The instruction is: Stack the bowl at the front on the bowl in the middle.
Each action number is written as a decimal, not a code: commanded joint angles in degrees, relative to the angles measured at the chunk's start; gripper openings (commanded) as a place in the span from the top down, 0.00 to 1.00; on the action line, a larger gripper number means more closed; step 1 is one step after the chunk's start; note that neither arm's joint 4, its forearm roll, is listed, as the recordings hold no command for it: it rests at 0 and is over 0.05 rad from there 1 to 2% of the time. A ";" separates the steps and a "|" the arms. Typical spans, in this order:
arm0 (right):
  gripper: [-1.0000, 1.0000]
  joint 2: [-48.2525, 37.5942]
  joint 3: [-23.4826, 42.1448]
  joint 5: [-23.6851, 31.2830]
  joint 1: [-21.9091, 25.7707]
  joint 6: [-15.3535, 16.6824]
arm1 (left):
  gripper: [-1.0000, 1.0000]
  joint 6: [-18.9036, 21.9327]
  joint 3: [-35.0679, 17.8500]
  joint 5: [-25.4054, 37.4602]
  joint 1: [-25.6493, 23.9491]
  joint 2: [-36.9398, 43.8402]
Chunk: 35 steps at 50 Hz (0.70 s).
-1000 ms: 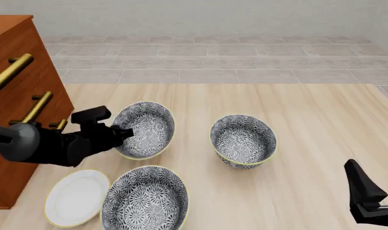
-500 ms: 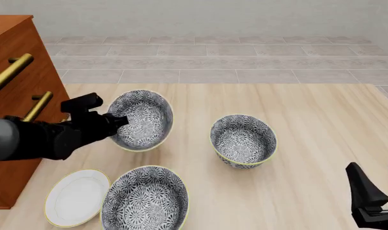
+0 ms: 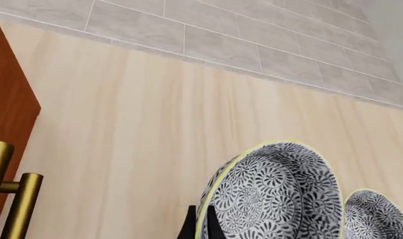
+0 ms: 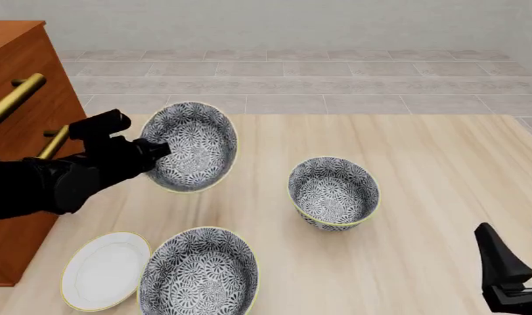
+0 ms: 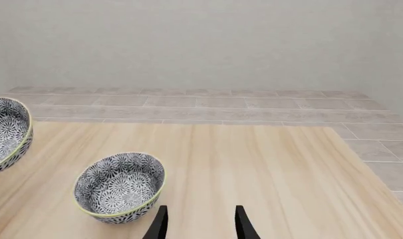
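Pale wooden tabletop (image 4: 423, 164), tiled floor beyond. My left gripper (image 4: 156, 152) is clenched on the rim of the front deep floral grey-and-white ceramic bowl (image 4: 192, 144). The bowl hangs above the table at the left, about level, its mouth facing up, with only pattern showing inside. The matching middle bowl (image 4: 333, 191) sits upright, well apart. The right gripper (image 5: 198, 224) hangs released, low at the near right.
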<state>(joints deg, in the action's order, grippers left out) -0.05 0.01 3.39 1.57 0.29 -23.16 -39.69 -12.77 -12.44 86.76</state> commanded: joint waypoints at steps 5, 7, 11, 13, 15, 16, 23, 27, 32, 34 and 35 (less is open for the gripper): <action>0.00 0.01 0.00 -0.11 0.00 -0.03 | 1.00 0.19 -1.80 2.87 -2.86 -5.61; 0.00 0.01 0.00 -0.11 -0.02 -0.05 | 1.00 0.12 -2.63 3.56 -4.03 -5.38; 0.00 -0.05 0.01 -0.19 -0.02 -0.06 | 1.00 0.83 -4.34 4.79 -6.19 -5.15; 0.00 -0.07 0.01 -0.25 -0.02 -0.05 | 1.00 0.98 -5.18 5.50 -6.56 -4.90; 0.00 -0.09 0.01 -0.29 -0.04 -0.09 | 1.00 1.11 -5.98 6.03 -7.53 -4.89; 0.00 -0.10 0.01 -0.29 -0.11 -0.10 | 1.00 1.39 -6.48 6.34 -7.99 -4.85; 0.00 -0.03 0.01 -0.06 -0.40 -0.46 | 1.00 1.84 -9.14 8.06 -10.60 -3.94; 0.00 -1.94 0.00 -1.94 -0.46 -0.59 | 1.00 1.89 -10.49 8.82 -11.94 -3.62; 0.00 -2.28 0.00 -2.32 -0.57 -0.69 | 1.00 2.46 -12.39 9.88 -14.06 -2.84; 0.00 -2.42 0.00 -2.50 -0.52 -0.59 | 1.00 2.64 -13.04 10.19 -14.72 -2.55; 0.00 -2.65 0.00 -2.70 -0.53 -0.58 | 1.00 2.85 -13.30 10.32 -14.99 -2.33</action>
<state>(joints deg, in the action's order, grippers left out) -1.56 0.02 1.82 1.17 -0.20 -21.30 -49.41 -4.31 -23.93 83.56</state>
